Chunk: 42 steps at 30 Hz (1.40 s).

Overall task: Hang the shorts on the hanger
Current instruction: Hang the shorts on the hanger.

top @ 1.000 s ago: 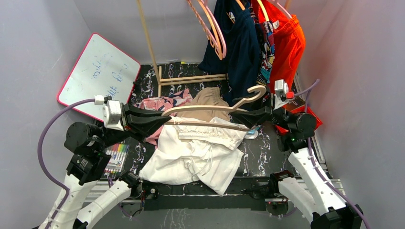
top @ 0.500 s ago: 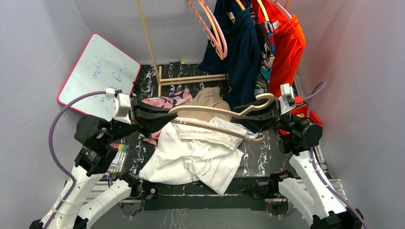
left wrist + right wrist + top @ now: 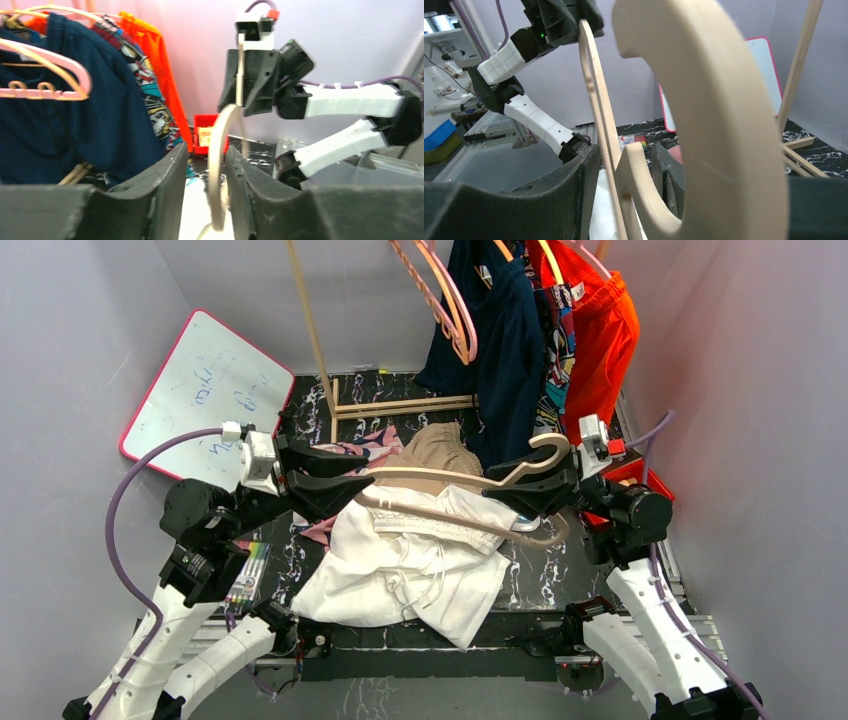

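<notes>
Hanger (image 3: 440, 478) held level above shorts (image 3: 400, 565). Shorts spread mid-table, toward near edge. Right gripper (image 3: 505, 485) clamped on hanger neck, bearing weight. Left gripper (image 3: 362, 471) partly open, straddling hanger's left end without grip, probably freeing that end for waistband.

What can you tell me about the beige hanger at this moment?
The hanger is pale beige, wood-looking, with smooth curved arms, a thin lower bar and a thick rounded hook. It is held roughly level in the air, hook toward the right. The right gripper clamps it near the hook's neck; its other end sits between the parted fingers of the left gripper. The lower bar crosses over the white shorts.
</notes>
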Each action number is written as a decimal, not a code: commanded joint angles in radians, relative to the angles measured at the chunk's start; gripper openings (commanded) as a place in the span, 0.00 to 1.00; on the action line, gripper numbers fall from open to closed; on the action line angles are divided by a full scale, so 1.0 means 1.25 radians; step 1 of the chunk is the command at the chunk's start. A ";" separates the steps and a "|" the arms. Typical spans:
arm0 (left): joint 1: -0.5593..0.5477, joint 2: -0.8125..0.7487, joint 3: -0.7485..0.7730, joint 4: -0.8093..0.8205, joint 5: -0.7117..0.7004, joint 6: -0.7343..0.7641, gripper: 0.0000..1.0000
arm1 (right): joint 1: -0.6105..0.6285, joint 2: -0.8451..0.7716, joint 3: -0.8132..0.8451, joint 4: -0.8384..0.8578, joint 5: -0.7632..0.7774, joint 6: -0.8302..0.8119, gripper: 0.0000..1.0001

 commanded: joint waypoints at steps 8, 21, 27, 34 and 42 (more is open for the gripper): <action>-0.003 -0.037 -0.067 -0.048 -0.167 0.051 0.00 | 0.005 -0.025 0.080 -0.188 0.030 -0.109 0.00; -0.002 -0.090 -0.067 -0.109 -0.376 0.099 0.99 | 0.005 0.004 0.139 -0.396 0.225 -0.199 0.00; -0.002 -0.091 -0.085 -0.109 -0.404 0.081 0.98 | 0.005 0.033 0.196 -0.534 0.406 -0.233 0.00; -0.001 -0.075 -0.127 -0.068 -0.455 0.022 0.98 | 0.048 0.127 0.344 -0.700 0.500 -0.270 0.00; -0.001 0.019 0.004 -0.084 -0.395 0.144 0.98 | 0.200 0.162 0.421 -0.886 0.580 -0.397 0.00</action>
